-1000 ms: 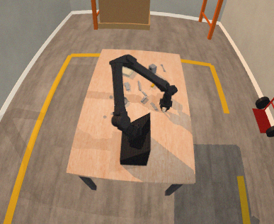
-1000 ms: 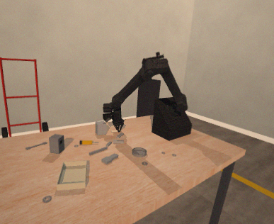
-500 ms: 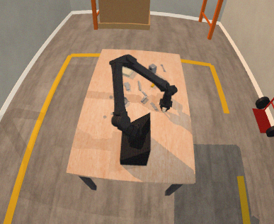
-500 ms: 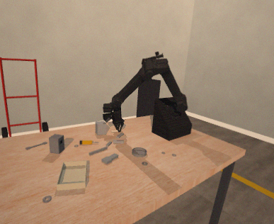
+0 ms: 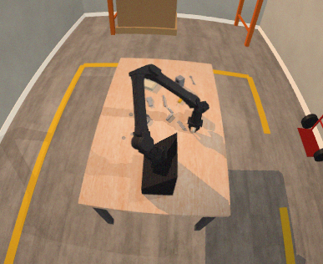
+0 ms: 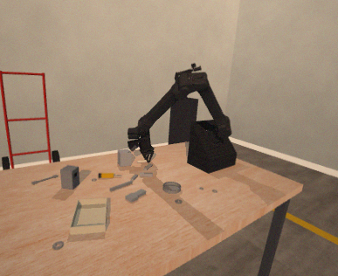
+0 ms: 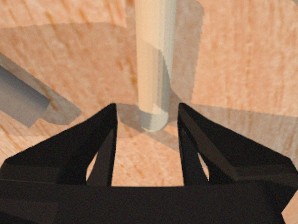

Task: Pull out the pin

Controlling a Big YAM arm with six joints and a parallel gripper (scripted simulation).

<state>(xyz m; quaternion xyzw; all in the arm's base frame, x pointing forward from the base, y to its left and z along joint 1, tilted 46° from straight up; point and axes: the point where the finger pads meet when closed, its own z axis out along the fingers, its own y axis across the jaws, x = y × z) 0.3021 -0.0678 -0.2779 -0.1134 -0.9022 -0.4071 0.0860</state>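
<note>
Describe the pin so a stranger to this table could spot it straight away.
Start at the black pedestal the arm stands on and follow the arm out to its gripper, low over the wooden table near one long edge. The pin lies flat on the wood just beyond the open fingertips, touching neither. It is a short, pale wood-coloured round peg, whereas the loose parts around it are grey.
</note>
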